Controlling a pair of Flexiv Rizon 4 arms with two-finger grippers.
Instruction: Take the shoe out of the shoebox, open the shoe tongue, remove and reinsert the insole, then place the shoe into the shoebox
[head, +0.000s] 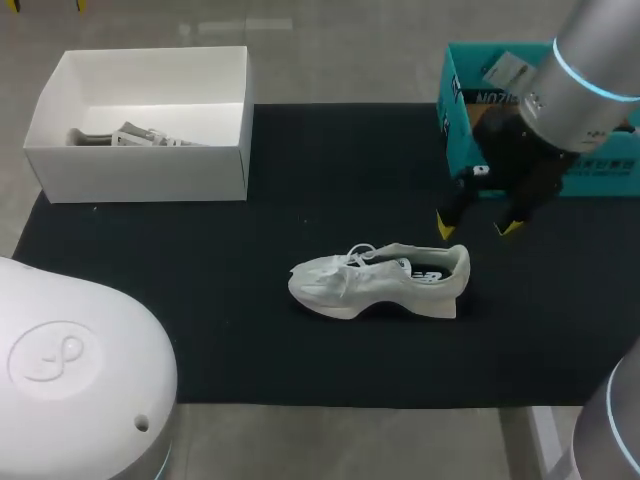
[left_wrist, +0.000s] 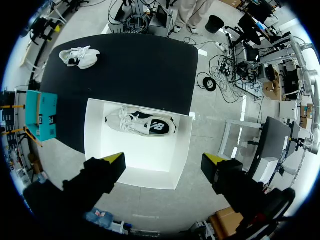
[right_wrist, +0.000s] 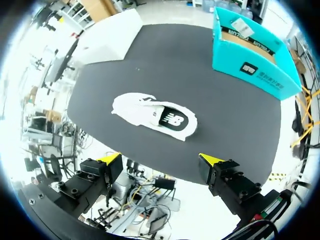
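White shoe (head: 385, 280) lies near the middle of the surface (head: 200, 320), outside the shoebox (head: 140, 170) at the far left corner; left jaws and right jaws gape wide, empty, the right near the heel, where a shallow pinch on the soft collar could slip.

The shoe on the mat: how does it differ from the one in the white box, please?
The mat shoe lies in the open on the black mat; the boxed shoe sits inside the white box. The open right gripper hovers by the mat shoe's heel; the open left gripper hangs above the boxed shoe. Both are white with dark insoles.
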